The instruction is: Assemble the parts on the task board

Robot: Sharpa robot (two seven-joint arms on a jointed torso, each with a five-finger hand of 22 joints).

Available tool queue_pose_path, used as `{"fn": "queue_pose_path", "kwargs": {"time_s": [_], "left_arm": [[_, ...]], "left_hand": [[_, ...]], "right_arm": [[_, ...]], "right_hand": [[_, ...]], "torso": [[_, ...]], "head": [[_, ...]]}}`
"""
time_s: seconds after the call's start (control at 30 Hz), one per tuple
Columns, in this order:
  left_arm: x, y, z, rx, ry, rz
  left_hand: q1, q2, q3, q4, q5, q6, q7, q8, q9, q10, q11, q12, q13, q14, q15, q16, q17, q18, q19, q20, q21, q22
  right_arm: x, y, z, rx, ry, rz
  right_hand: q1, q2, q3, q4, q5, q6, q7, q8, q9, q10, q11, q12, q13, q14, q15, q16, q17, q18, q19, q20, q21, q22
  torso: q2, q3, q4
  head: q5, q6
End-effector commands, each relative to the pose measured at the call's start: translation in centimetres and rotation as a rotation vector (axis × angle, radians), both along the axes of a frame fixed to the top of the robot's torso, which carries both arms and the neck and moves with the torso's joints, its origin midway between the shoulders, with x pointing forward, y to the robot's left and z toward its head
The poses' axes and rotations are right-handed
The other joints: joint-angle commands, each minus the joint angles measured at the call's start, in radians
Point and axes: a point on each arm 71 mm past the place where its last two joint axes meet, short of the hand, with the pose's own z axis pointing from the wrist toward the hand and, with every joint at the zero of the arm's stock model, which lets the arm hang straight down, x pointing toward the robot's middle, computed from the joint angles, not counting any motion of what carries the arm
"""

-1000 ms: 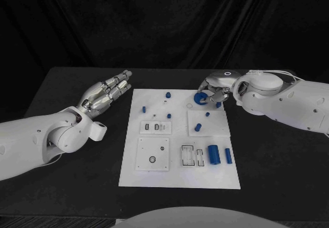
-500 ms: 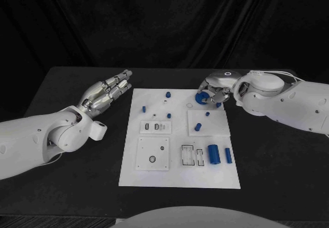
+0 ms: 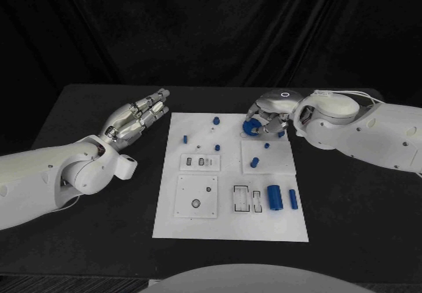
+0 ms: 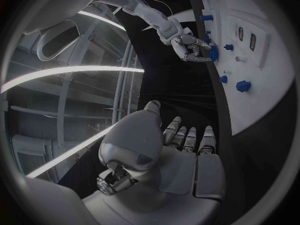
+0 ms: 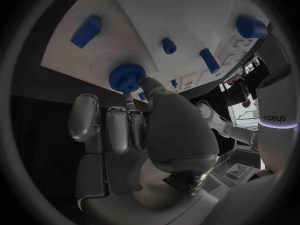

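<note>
The white task board [image 3: 230,213] lies in the middle of the black table. My right hand [image 3: 266,120] hovers over the board's far right corner and pinches a blue toothed gear [image 3: 252,126] between thumb and fingertip. The right wrist view has the gear [image 5: 128,78] close above a faint circle on the board [image 5: 187,10]. Small blue pegs [image 3: 214,121] [image 3: 185,140] [image 3: 254,163] stand on the board. Two blue cylinders [image 3: 274,197] lie near its right edge. My left hand [image 3: 136,119] is open with fingers stretched out, just off the board's far left corner.
Pale inset plates with slots [image 3: 198,162] and a hole [image 3: 196,204] sit on the board's near half. A blue block [image 5: 86,31] lies near the gear and a thick blue cylinder [image 5: 251,27] near the board's near right corner. Bare black table [image 3: 352,201] surrounds the board.
My right hand has shifted slightly to the left with the gear in it. The left hand has stayed still.
</note>
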Motion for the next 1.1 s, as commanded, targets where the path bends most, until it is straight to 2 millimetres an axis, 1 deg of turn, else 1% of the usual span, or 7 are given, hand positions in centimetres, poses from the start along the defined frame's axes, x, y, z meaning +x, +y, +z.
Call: {"fn": "queue_pose_path", "kwargs": {"time_s": [0.03,0.27,0.53,0.67,0.77,0.9,1.1], "left_arm": [[-0.2,-0.2,1.1,-0.082,-0.119,-0.034],[-0.1,-0.3,1.0,-0.081,-0.114,-0.038],[-0.1,-0.5,1.0,-0.082,-0.110,-0.045],[0.0,-0.6,1.0,-0.083,-0.107,-0.050],[0.0,-0.7,0.9,-0.082,-0.105,-0.051],[0.0,-0.8,0.9,-0.081,-0.102,-0.053],[0.1,-0.9,0.9,-0.081,-0.100,-0.056]], "left_hand": [[0.008,0.004,-0.001,-0.008,0.004,0.003,0.004,0.004,0.001,0.002,0.003,-0.004,0.001,0.000,0.008,-0.004,-0.001,0.010,0.000,0.008,-0.002,0.000],[0.008,0.004,0.000,-0.010,0.005,0.003,0.003,0.003,0.001,0.002,0.002,-0.004,0.001,0.000,0.011,-0.004,-0.001,0.010,0.001,0.013,-0.001,0.001],[0.008,0.004,0.001,-0.012,0.006,0.003,0.003,0.003,0.001,0.002,0.002,-0.004,0.001,0.000,0.014,-0.004,-0.001,0.010,0.002,0.016,0.000,0.002],[0.008,0.004,0.001,-0.012,0.006,0.004,0.003,0.003,0.001,0.002,0.001,-0.004,0.001,0.000,0.015,-0.004,-0.001,0.010,0.002,0.017,0.000,0.002],[0.008,0.004,0.001,-0.012,0.006,0.004,0.002,0.004,0.001,0.002,0.001,-0.004,0.001,0.000,0.015,-0.004,-0.001,0.010,0.003,0.018,0.000,0.002],[0.008,0.004,0.001,-0.012,0.006,0.004,0.002,0.004,0.001,0.002,0.001,-0.004,0.001,0.000,0.015,-0.004,-0.001,0.010,0.003,0.018,0.000,0.002],[0.008,0.003,0.001,-0.013,0.006,0.005,0.002,0.004,0.001,0.002,0.001,-0.004,0.001,0.000,0.016,-0.004,-0.001,0.010,0.003,0.019,0.000,0.002]], "right_arm": [[-0.1,0.6,0.2,0.002,-0.010,0.023],[-0.1,2.1,0.4,0.004,-0.013,0.052],[-0.1,4.3,0.6,0.010,-0.019,0.099],[-0.1,5.7,0.8,0.012,-0.024,0.124],[-0.1,6.7,0.9,0.016,-0.030,0.143],[-0.1,7.9,1.0,0.016,-0.032,0.164],[0.0,9.4,1.0,0.007,-0.024,0.183]], "right_hand": [[-0.011,0.001,0.002,0.007,-0.006,0.013,-0.007,0.006,0.074,0.015,0.007,0.002,0.122,0.064,-0.001,0.002,0.126,-0.005,0.006,0.001,0.003,0.075],[-0.011,0.002,0.003,0.007,-0.013,0.013,-0.006,0.008,0.077,0.015,0.007,0.002,0.121,0.064,-0.001,0.001,0.126,-0.005,0.006,0.001,0.002,0.075],[-0.010,0.002,0.004,0.006,-0.015,0.014,-0.006,0.010,0.078,0.017,0.008,0.003,0.123,0.065,-0.001,0.004,0.128,-0.005,0.007,0.001,0.005,0.077],[-0.010,0.001,0.004,0.006,-0.016,0.014,-0.006,0.010,0.078,0.018,0.008,0.005,0.126,0.066,-0.001,0.006,0.131,-0.006,0.008,0.001,0.007,0.078],[-0.009,-0.001,0.005,0.005,-0.020,0.011,-0.004,0.009,0.079,0.019,0.008,0.005,0.126,0.066,-0.001,0.007,0.131,-0.006,0.009,0.001,0.007,0.078],[-0.009,-0.001,0.006,0.004,-0.021,0.009,-0.003,0.008,0.079,0.020,0.009,0.006,0.127,0.066,0.000,0.008,0.132,-0.006,0.010,0.002,0.008,0.079],[-0.008,-0.001,0.008,0.003,-0.026,0.001,-0.002,0.005,0.079,0.018,0.010,0.004,0.124,0.065,0.000,0.003,0.127,-0.005,0.008,0.002,0.004,0.078]], "torso": [[0.000,0.0005,-0.0004],[0.000,0.0015,-0.0002],[0.000,0.0008,0.0006],[0.002,0.0000,0.0029],[0.001,0.0007,-0.0003],[0.001,0.0000,0.0010],[0.001,-0.0002,-0.0003]], "head": [[0.000,0.001],[0.000,0.001],[-0.001,0.000],[-0.004,0.002],[0.000,0.002],[-0.002,0.001],[-0.003,-0.004]]}}
